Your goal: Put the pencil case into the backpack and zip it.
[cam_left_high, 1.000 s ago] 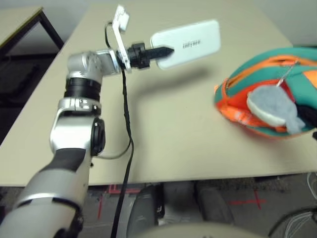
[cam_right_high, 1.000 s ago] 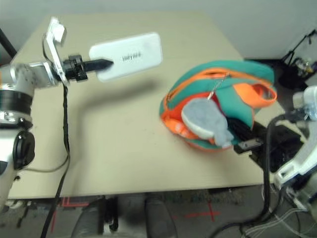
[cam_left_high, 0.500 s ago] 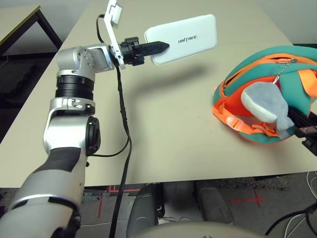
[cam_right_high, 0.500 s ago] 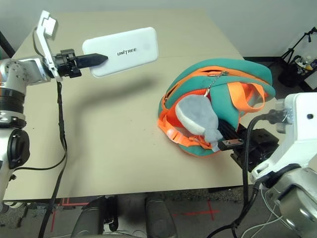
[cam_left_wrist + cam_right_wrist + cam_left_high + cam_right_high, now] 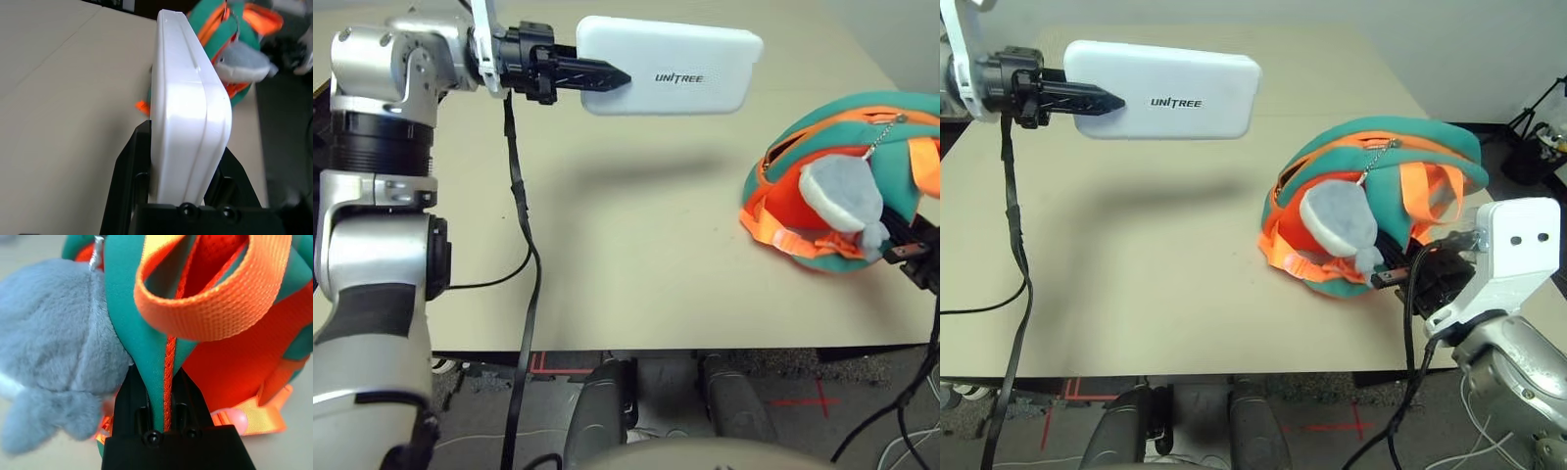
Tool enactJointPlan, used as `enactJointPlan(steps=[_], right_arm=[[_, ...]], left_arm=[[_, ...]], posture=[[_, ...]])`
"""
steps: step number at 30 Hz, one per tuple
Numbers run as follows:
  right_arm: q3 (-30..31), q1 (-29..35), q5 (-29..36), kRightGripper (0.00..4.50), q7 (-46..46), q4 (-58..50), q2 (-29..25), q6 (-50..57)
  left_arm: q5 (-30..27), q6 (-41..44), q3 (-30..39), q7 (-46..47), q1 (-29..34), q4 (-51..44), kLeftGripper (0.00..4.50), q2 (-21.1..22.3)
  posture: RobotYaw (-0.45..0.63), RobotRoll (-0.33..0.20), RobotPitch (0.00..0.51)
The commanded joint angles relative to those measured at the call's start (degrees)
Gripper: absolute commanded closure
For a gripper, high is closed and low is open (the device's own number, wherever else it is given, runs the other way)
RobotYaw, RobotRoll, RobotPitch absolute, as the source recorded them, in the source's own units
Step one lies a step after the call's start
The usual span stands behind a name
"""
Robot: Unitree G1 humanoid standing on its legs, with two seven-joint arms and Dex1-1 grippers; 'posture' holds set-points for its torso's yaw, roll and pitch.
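- The pencil case (image 5: 671, 65), white with dark "UNITREE" lettering, sits in the upper middle of the left eye view, held in the air above the table (image 5: 636, 245), casting a shadow on it.
- The left gripper (image 5: 597, 74) clamps the case's left end; in the left wrist view one black finger (image 5: 124, 181) lies along each flat side of the case.
- The backpack (image 5: 1376, 201), teal with orange panels and straps, lies on the table at the right of the frame, well apart from the case.
- A grey plush whale charm (image 5: 1339, 223) hangs on a small chain against the backpack's front.
- The right gripper (image 5: 166, 404) pinches a teal-and-orange fabric edge of the backpack, just beside the charm.
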Motion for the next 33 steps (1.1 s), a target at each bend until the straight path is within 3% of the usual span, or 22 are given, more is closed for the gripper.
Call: enactJointPlan(steps=[1,6,12,24,33], right_arm=[[0.4,-0.8,-1.3,4.23,1.2,-0.6,0.8,1.1],[-0.3,-0.8,-2.2,4.23,1.1,-2.1,1.9,2.0],[-1.7,-0.3,-2.4,4.23,0.5,-3.5,2.9,3.2],[-1.1,-2.6,-3.4,4.23,0.6,-3.2,3.5,4.6],[0.4,-5.4,-5.0,4.23,1.8,-1.5,3.6,5.3]], left_arm=[[5.1,-10.1,-2.1,-1.9,-3.4,8.2,3.10,-3.4],[8.7,-18.0,-1.6,-3.5,-6.5,18.1,3.10,-8.6],[9.6,-19.7,0.1,-6.4,-9.6,23.4,3.10,-11.1],[10.7,-22.8,0.1,-7.7,-11.4,26.6,3.10,-14.7],[8.5,-22.8,-1.7,-7.7,-10.7,25.2,3.10,-15.9]], posture=[[-0.23,0.000,0.129],[-0.28,0.000,0.136],[-0.30,0.000,0.138],[-0.32,0.000,0.149],[-0.32,0.000,0.146]])
